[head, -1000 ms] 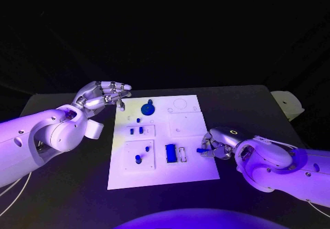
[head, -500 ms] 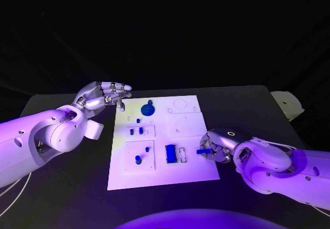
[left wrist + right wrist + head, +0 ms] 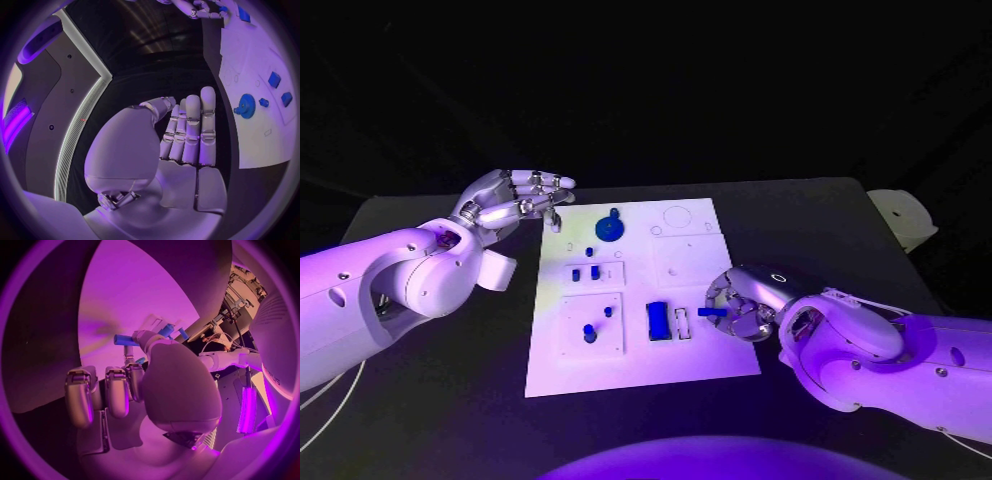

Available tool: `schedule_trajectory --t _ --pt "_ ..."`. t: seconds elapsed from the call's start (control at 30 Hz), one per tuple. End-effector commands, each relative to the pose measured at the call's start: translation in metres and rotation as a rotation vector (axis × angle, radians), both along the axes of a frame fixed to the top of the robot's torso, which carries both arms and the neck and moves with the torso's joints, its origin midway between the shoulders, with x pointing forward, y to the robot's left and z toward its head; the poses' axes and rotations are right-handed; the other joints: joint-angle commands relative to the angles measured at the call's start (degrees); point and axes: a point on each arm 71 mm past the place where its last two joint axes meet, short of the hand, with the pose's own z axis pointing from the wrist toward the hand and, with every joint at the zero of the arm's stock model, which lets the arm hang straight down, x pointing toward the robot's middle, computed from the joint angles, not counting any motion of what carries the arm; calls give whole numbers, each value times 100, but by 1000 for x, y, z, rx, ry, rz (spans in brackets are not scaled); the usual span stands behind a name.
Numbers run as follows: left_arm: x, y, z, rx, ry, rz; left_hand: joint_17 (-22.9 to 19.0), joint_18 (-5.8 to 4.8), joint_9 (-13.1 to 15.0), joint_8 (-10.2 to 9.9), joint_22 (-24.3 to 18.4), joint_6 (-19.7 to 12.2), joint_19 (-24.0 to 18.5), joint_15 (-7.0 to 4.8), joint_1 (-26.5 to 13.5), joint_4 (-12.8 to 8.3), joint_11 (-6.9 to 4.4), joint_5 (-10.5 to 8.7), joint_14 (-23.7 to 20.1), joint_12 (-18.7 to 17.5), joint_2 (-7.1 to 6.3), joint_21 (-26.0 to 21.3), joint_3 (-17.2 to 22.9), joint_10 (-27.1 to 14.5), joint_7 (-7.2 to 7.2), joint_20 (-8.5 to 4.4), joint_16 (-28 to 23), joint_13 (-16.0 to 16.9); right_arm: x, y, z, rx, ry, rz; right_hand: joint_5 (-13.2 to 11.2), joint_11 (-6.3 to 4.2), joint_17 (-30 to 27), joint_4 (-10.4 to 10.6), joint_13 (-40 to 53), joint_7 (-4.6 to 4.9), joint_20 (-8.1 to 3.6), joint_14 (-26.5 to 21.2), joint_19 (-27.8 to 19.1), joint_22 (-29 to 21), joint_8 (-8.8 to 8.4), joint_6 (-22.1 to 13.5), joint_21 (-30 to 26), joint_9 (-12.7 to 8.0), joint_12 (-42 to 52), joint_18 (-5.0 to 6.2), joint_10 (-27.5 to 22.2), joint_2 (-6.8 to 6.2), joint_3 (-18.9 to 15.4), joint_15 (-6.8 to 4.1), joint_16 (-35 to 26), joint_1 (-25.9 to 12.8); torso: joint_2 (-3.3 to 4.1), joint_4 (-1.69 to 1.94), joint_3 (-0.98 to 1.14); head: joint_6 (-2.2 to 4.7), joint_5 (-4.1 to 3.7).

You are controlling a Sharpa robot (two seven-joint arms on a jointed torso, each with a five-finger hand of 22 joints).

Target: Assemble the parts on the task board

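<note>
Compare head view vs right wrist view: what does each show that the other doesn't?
Head view only: the left hand empty off the board's far left corner, the blue gear, and the blue block in its slot. Right wrist view only: the right hand's palm side, fingers curled. Both: the right hand pinching a small blue peg over the task board.

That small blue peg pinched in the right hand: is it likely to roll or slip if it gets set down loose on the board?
Probably. The blue peg looks round and slender, so it would likely roll on the flat task board. It appears rigid and light, and the right hand holds only one end.
</note>
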Motion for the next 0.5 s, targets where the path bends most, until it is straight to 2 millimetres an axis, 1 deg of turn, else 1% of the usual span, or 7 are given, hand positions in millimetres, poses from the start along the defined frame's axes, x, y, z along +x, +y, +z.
schedule_trajectory --t 0.03,0.17,0.3,0.43,0.5 --pt "-1 -3 1 -6 -5 -23 -9 36 -9 35 9 -28 -23 1 24 -19 -11 8 -20 38 8 26 13 -34 4 9 19 3 2 1 -2 78 31 -71 -82 -8 1363 -32 1041 -26 -31 588 600 1506 156 4 26 286 -9 -39 215 8 84 -10 25 -119 -2 1 -4 -8 -10" --pt "-1 -4 1 -6 -4 -26 -9 36 -9 35 9 -28 -23 1 24 -19 -11 8 -20 38 8 26 13 -34 4 9 19 3 4 8 -6 115 74 -91 -263 -24 1368 37 1048 -49 -40 589 600 1506 185 24 26 312 2 -39 224 -1 130 -21 27 -411 0 5 4 -5 3" --pt "-1 -5 1 -6 -3 -28 -12 36 -10 36 14 -29 -25 0 29 -26 -11 9 -20 44 11 31 19 -37 4 8 20 2 5 14 -10 132 117 -89 -403 -41 1377 114 1058 -71 -52 591 600 1506 221 62 26 332 21 -39 237 15 162 -35 30 -644 2 7 3 -8 8" --pt "-1 -5 1 -7 -3 -30 -12 36 -10 36 14 -29 -25 0 29 -26 -11 9 -20 44 11 31 19 -37 4 8 20 2 5 18 -14 132 151 -83 -432 -58 1389 176 1053 -95 -64 594 600 1506 269 111 26 355 9 -39 237 33 184 -50 36 -812 3 5 -3 -17 14" --pt "-2 -5 1 -6 -2 -30 -12 36 -10 36 14 -29 -25 0 29 -26 -11 9 -20 44 11 31 19 -37 4 8 20 2 5 20 -16 129 163 -79 -493 -85 1394 242 1050 -126 -79 595 600 1506 335 179 26 386 3 -39 242 30 179 -69 38 -979 2 4 -2 -21 18"
